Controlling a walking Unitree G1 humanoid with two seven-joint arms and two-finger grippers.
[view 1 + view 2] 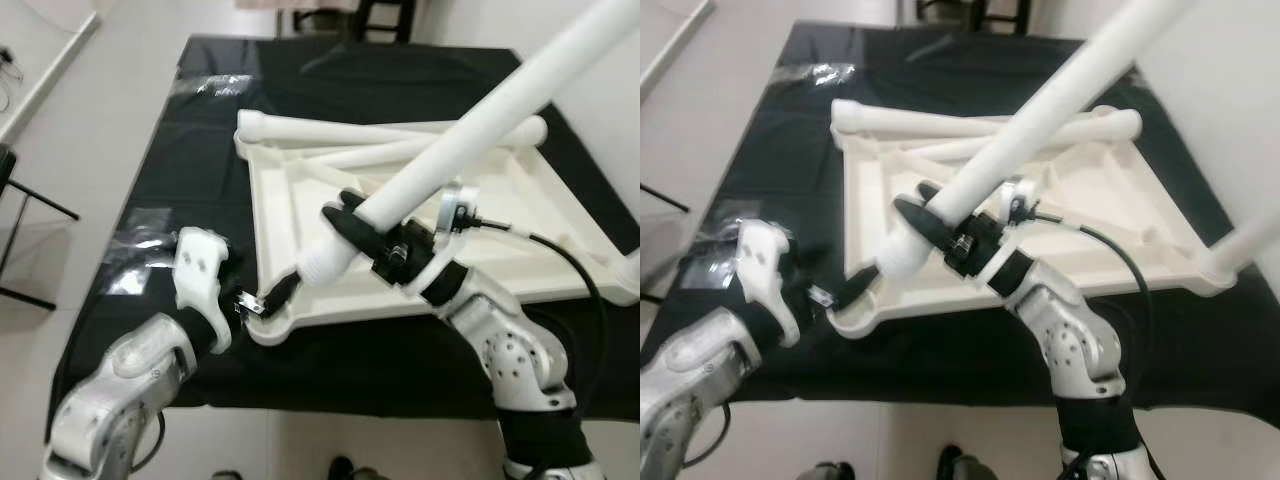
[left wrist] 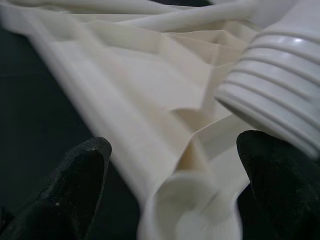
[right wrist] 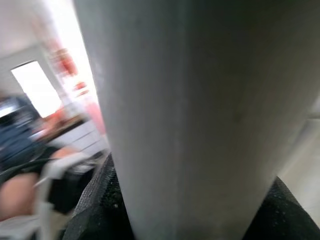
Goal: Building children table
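A white children's tabletop point(image 1: 500, 230) lies upside down on a black-covered table point(image 1: 200, 150). My right gripper point(image 1: 365, 235) is shut on a long white table leg point(image 1: 470, 130) and holds it tilted. The leg's threaded end point(image 2: 280, 100) hangs just above the tabletop's near left corner socket point(image 2: 195, 210). My left gripper point(image 1: 275, 297) is open at that corner, its black fingers point(image 2: 75, 185) on either side of the socket. In the right wrist view the leg point(image 3: 190, 115) sits between the pads.
Two more white legs point(image 1: 330, 128) lie across the far side of the tabletop. Another leg point(image 1: 1240, 245) stands up from the near right corner. Strips of clear tape lie on the cloth at the left. A dark chair point(image 1: 360, 20) stands beyond the table.
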